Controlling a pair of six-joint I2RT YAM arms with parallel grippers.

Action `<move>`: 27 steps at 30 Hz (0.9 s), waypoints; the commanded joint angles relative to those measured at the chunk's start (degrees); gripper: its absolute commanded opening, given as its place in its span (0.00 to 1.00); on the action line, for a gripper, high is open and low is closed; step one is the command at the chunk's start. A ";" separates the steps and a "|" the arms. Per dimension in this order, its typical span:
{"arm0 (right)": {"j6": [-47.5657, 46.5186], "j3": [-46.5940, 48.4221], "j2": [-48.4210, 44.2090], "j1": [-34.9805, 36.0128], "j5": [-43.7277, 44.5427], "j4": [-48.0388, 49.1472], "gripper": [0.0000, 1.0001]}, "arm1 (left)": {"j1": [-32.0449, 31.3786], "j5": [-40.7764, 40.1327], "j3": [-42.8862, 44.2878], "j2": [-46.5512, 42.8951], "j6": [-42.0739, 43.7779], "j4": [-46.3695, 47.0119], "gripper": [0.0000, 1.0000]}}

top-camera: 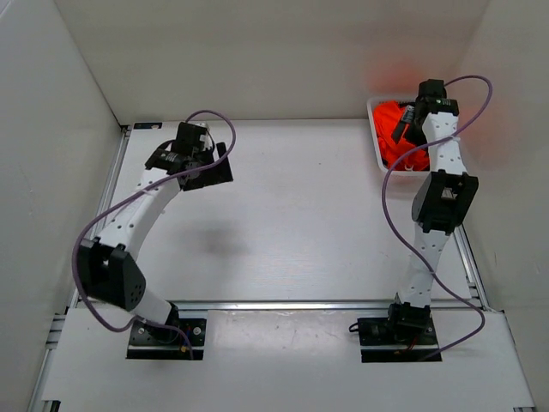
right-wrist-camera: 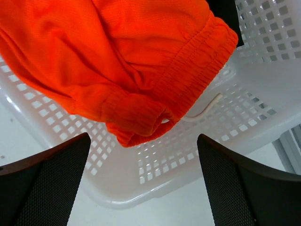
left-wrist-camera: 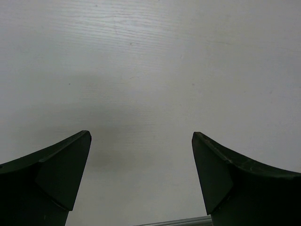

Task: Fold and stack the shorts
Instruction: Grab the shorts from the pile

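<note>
Bright orange-red shorts (top-camera: 396, 136) lie bunched in a white perforated basket (top-camera: 377, 148) at the table's back right. In the right wrist view the shorts (right-wrist-camera: 117, 56) show an elastic waistband and a white drawstring (right-wrist-camera: 204, 108) hanging inside the basket. My right gripper (right-wrist-camera: 143, 141) stands open over the basket's near corner, just short of the waistband, with nothing between its fingers. My left gripper (left-wrist-camera: 141, 139) is open above bare white table, far from the shorts, at the back left (top-camera: 202, 159).
White walls enclose the table on the left, back and right. A metal rail (top-camera: 292, 304) runs across the near edge by the arm bases. The basket stands tight in the back right corner.
</note>
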 commanded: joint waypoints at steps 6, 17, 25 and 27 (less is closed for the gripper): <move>-3.04 3.87 5.17 0.15 0.88 2.92 0.99 | 0.14 0.13 3.25 6.72 0.82 0.38 1.00; -0.15 4.58 5.19 0.15 -7.20 6.17 0.22 | 0.14 -2.24 4.83 9.54 -0.31 -0.23 1.00; -0.13 4.92 -13.78 1.99 -9.81 10.91 0.00 | 0.14 -4.85 5.88 9.45 -0.85 -2.86 1.00; -2.33 4.92 -21.51 4.01 -17.70 15.19 0.00 | 1.01 -7.07 8.25 11.02 -2.77 -5.76 1.00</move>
